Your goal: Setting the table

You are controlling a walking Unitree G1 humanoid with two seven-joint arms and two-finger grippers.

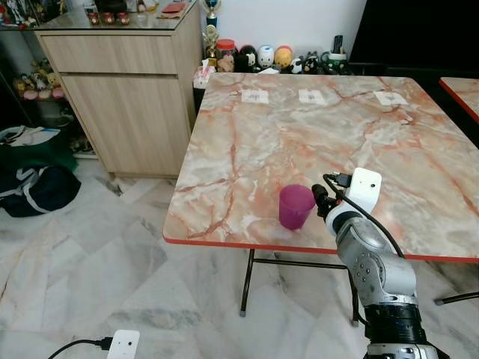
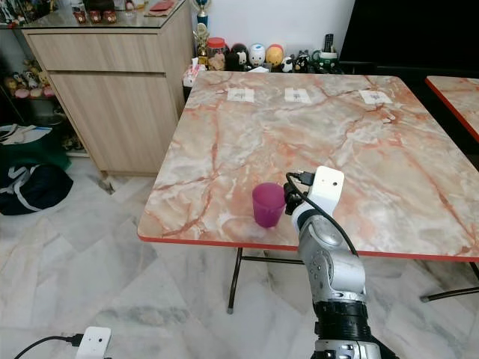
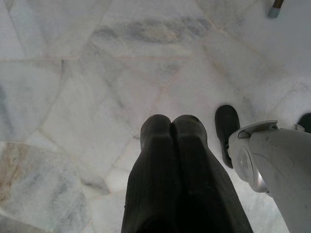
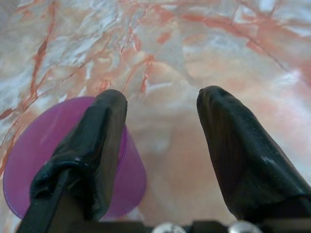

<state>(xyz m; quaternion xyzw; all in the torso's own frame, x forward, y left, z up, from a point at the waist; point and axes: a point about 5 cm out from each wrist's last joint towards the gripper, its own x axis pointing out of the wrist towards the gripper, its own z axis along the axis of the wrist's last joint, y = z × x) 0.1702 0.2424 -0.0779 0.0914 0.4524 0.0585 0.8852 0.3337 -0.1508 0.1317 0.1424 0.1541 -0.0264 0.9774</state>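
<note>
Presently: one purple plastic cup [image 1: 296, 206], upright on the marble-patterned table [image 1: 314, 134], near its front edge and just inside the red rim. Right gripper [image 4: 160, 116]: raised over the table at about 3 o'clock of the cup, fingers apart with nothing between them; in the right wrist view one finger [image 4: 92, 141] overlaps the cup's side, and contact cannot be told. Left gripper [image 3: 170, 141]: hanging idle over the marble floor [image 1: 90, 269], fingers pressed together, the robot's dark foot [image 3: 227, 131] nearby. Three small white paper slips [image 1: 312, 96] lie in a row along the far side of the table, toward 12 o'clock from the cup, well apart from it. Beyond the table: a row of small figurines [image 1: 266, 57] against the wall; at 10 o'clock a wooden cabinet [image 1: 123, 82], a dark bag [image 1: 37, 191] on the floor beside it. A white camera with a black cord sits on the left wrist, above the floor in front. Step in hand, as judged: either taking hold of the cup or leaving it placed. To do it well, the fingers should straddle the cup squarely at mid-height before closing, or draw straight back if letting go, since a sideways nudge could tip a light cup standing this close to the edge. Brands, labels, writing: none legible; any marks on the slips are too small to read.
</note>
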